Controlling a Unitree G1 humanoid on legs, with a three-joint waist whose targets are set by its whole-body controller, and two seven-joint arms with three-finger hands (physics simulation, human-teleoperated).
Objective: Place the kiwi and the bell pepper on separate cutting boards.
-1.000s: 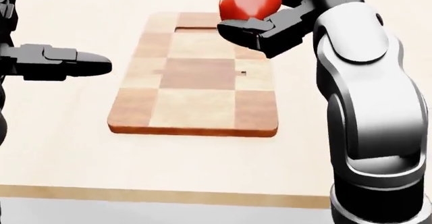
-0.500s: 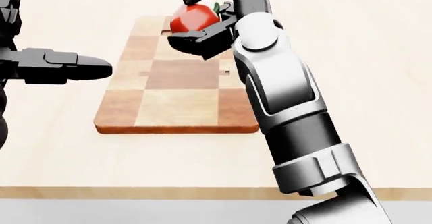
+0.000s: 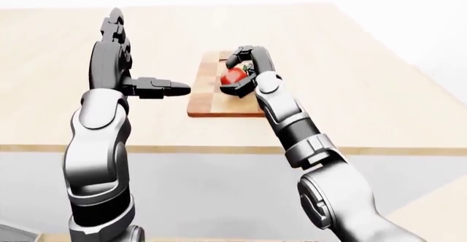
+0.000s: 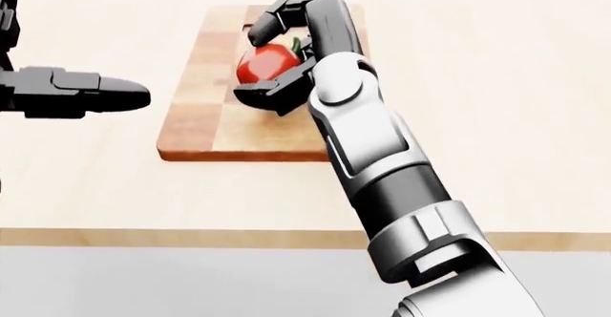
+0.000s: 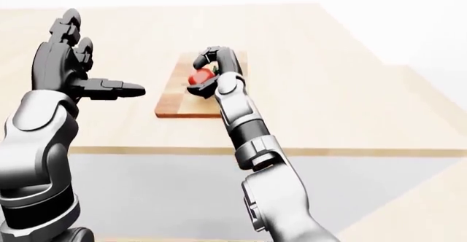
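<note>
Your right hand [image 4: 277,48] curls its black fingers around the red bell pepper [image 4: 264,63] and has come down over the cutting board since a second ago, when the pepper hung up by the board's far end in the head view. One finger arches over the top of the pepper and another cups it from below; whether the pepper touches the board cannot be told.

You see the pale wood counter [image 4: 496,81] filling most of the head view, smooth and faintly grained, with a darker band along its near edge. Bare counter lies to the right of the board and between the board and that edge.

Your right arm, glossy white shells over black joints, crosses the board's lower right corner in the head view.

Your cutting board [image 4: 205,116] is a rounded rectangle in a checker of light and brown wood squares, with a reddish rim.

Your left hand [image 5: 69,72] stands raised and spread wide well left of the board, holding nothing, one finger pointing flat toward it.

Your pepper is glossy, rounded, with a green stem tip showing. No writing can be read anywhere, and the kiwi does not show.
</note>
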